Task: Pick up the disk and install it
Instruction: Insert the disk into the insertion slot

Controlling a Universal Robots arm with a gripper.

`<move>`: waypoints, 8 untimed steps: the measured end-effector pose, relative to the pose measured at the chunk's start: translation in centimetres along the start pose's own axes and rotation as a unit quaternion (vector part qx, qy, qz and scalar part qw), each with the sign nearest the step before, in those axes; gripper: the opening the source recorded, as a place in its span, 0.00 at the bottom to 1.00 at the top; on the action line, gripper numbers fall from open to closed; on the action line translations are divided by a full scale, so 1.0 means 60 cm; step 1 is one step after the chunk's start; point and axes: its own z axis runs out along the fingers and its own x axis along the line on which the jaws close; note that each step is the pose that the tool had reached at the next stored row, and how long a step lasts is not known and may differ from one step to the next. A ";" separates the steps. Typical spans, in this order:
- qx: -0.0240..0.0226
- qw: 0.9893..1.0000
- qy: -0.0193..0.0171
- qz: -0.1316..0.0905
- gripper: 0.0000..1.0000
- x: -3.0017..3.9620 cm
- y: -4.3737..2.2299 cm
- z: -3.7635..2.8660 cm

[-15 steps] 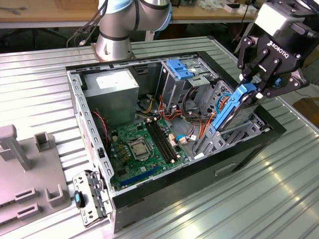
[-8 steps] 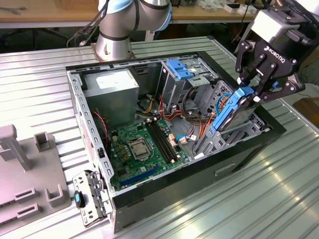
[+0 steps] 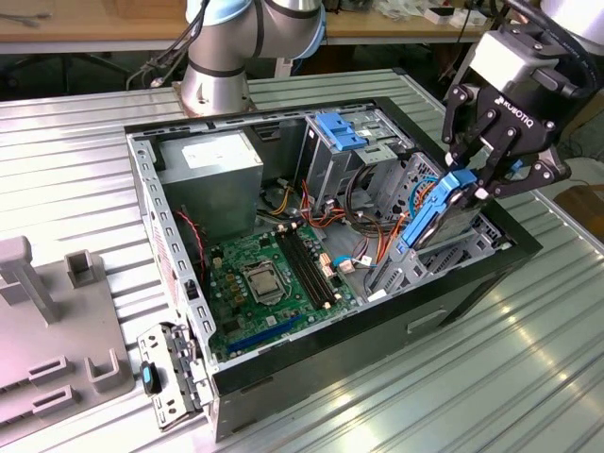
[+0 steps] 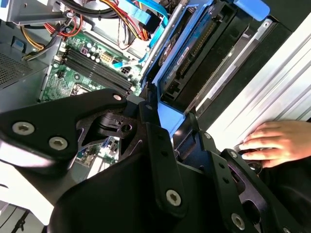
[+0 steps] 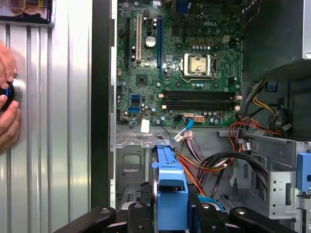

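— Where's your disk (image 3: 429,222)?
— Clamped in your gripper (image 3: 473,187), tilted at the case's (image 3: 444,307) corner bay (image 3: 408,269).
— Handling?
— Stiff, weighty, shock-shy, I judge; grip the blue rail (image 5: 170,187) end, not the metal face.

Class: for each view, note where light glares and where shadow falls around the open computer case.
Exterior view: the ribbed table glares, the case interior is dimmer. Second wrist view: the table washes white beside the disk; the gripper is a dark mass. First wrist view: the motherboard is evenly lit.
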 end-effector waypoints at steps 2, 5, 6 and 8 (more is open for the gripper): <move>0.000 1.000 0.000 0.000 0.37 0.000 0.000 0.003; 0.000 1.000 0.000 0.000 0.37 0.001 0.000 0.014; 0.000 1.000 0.000 0.000 0.37 0.001 0.000 0.015; 0.000 1.000 0.000 0.000 0.37 0.001 0.000 0.018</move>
